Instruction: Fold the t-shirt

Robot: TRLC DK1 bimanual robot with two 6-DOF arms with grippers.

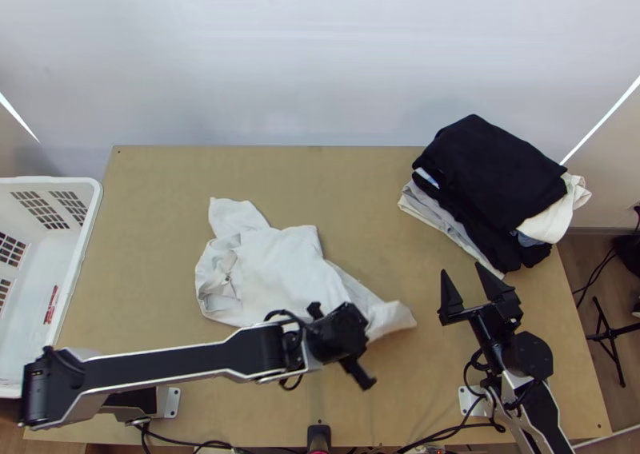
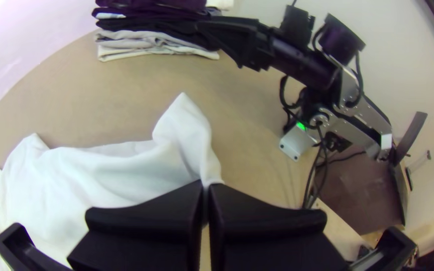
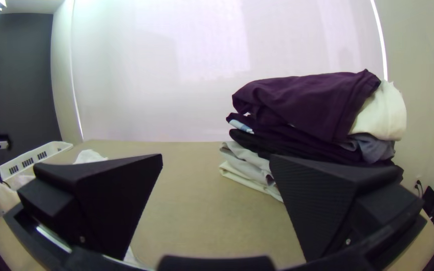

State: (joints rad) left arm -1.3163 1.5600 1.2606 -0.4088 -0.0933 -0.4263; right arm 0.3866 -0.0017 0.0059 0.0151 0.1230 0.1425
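Seems to pinch the bunched white t-shirt (image 1: 280, 266) near its right end with the left pincer (image 1: 342, 336), drawn narrow. Lies rumpled left of the middle of the surface (image 1: 160, 178). Spreads the right pincer (image 1: 462, 268) wide at near right, just short of the folded clothes (image 1: 496, 174) at far right.

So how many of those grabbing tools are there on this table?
2. The left arm's tool is closed on a fold of the white cloth; the right arm's tool is open, on the near side of the stack of clothes.
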